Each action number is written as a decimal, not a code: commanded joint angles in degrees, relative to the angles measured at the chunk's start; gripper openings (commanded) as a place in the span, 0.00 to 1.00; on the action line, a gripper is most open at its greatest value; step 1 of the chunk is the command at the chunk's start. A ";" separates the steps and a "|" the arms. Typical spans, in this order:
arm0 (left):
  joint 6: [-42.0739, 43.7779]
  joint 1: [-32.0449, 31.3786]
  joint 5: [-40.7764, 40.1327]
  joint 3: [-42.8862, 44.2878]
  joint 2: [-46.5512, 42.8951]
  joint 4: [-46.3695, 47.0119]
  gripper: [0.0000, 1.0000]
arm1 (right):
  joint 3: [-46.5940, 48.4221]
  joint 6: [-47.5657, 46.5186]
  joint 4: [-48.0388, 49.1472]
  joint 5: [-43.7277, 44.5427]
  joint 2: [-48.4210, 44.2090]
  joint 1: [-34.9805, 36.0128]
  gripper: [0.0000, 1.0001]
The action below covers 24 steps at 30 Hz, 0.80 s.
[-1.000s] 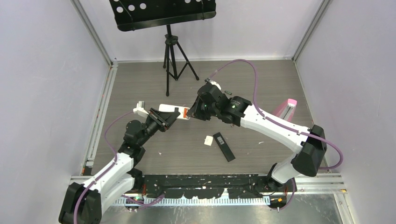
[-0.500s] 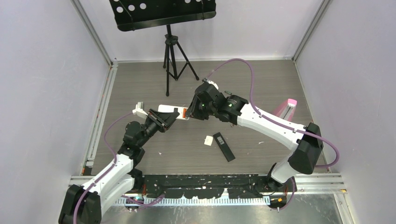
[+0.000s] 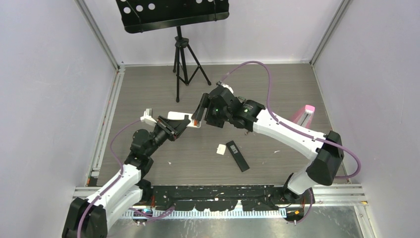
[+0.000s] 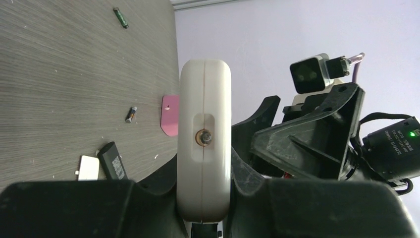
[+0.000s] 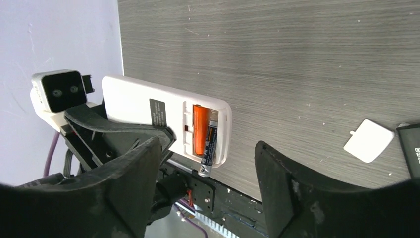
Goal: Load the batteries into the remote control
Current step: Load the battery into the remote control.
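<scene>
The batteries (image 5: 199,130) you can count are four. A small orange battery (image 5: 199,126) lies in the open slot of the long white plastic remote (image 5: 143,104). A dark battery with a silver tip (image 5: 210,144) lies right beside it, its low end poking out past the remote's edge. Another dark battery with a silver end (image 4: 131,114) and a thin green battery (image 4: 120,17) lie on the table, well apart. The grey wood-look table (image 3: 277,84) has pale purple walls (image 3: 49,74) around it and a black metal music stand (image 3: 173,12) at the far side. Your left claw (image 4: 204,183) is clenched on the white remote and holds it off the table. Your right claw (image 5: 208,145) is spread wide right over the slot, gripping nothing. There are two remotes: the white one and a flat black remote (image 3: 237,155) on the table, with one small white square lid (image 3: 221,149) just beside it. One pink plastic piece (image 3: 303,115) lies near the right wall.
</scene>
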 commanded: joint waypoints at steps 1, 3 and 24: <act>-0.20 0.18 3.60 2.23 0.84 1.32 0.00 | -0.47 -3.40 1.26 -0.26 -5.41 -1.67 0.79; -0.65 0.39 7.20 3.01 3.51 3.14 0.00 | -1.50 -4.98 1.14 -2.37 -7.21 -3.95 0.82; -9.72 0.67 37.48 14.25 21.60 5.91 0.00 | -7.40 -25.29 1.28 -35.39 -10.79 -9.93 0.96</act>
